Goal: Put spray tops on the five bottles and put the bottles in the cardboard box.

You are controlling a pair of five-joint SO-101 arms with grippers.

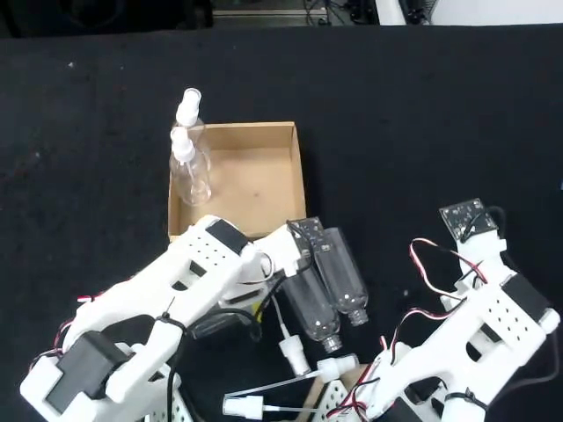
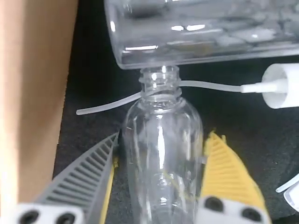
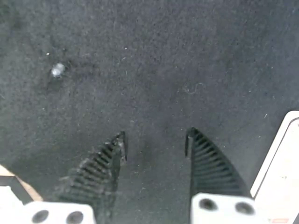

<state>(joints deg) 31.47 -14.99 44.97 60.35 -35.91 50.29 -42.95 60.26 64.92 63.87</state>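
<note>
Progress in the high view, by our judgement, is two of five: two capped bottles (image 1: 191,171) stand upright in the cardboard box (image 1: 299,167), while two uncapped bottles (image 1: 312,303) lie on the bench (image 1: 440,114) beside it, necks pointing away from it, near loose spray tops (image 1: 296,353). In the left wrist view we see the left gripper (image 2: 163,137) partly open around a third bottle (image 2: 161,168) lying flat, long axis running straight out from the gripper, open neck facing another bottle's side. In the right wrist view the right gripper (image 3: 156,135) hangs open above the bench.
</note>
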